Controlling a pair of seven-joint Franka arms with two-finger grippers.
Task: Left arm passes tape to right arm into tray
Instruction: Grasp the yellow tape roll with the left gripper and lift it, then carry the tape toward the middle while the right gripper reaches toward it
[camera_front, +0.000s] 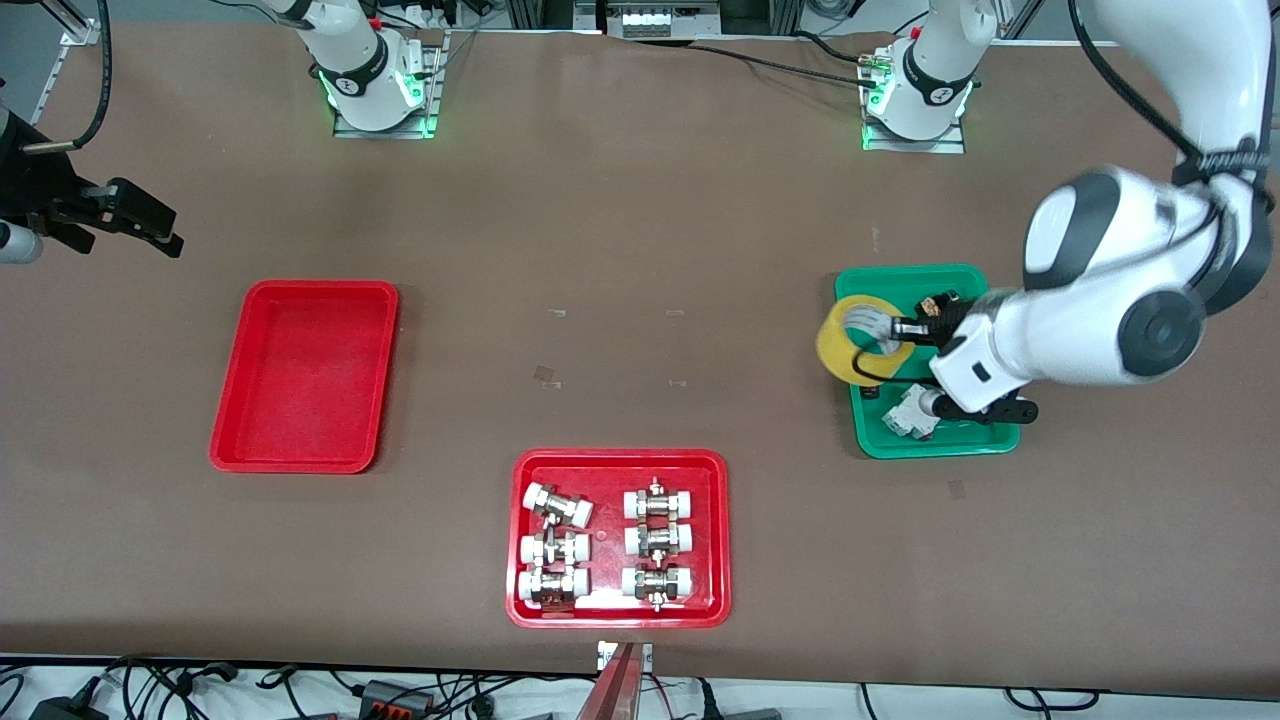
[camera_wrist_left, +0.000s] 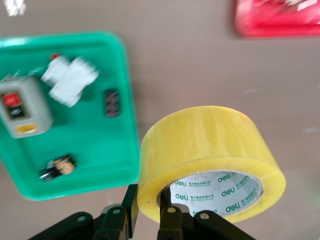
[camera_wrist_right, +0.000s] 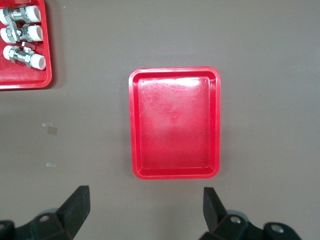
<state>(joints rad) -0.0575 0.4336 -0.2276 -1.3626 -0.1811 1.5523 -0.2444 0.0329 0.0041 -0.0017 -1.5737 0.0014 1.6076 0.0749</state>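
The tape (camera_front: 838, 350), a yellow roll with a white printed core, hangs in the air over the edge of the green tray (camera_front: 940, 446) that faces the right arm's end of the table. My left gripper (camera_front: 897, 338) is shut on the tape's wall. In the left wrist view the tape (camera_wrist_left: 210, 145) shows one finger of the left gripper (camera_wrist_left: 149, 202) outside the roll and the other inside the core. The plain red tray (camera_front: 305, 385) lies empty toward the right arm's end of the table. My right gripper (camera_front: 130, 222) hovers open over bare table beside that tray (camera_wrist_right: 175, 122), and between the fingers of the right gripper (camera_wrist_right: 145, 196) there is nothing.
A red tray (camera_front: 618, 612) with several metal-and-white pipe fittings (camera_front: 655, 540) sits nearest the front camera, mid-table. The green tray (camera_wrist_left: 100, 170) holds a grey switch box (camera_wrist_left: 22, 107), a white part (camera_wrist_left: 67, 80) and small dark pieces.
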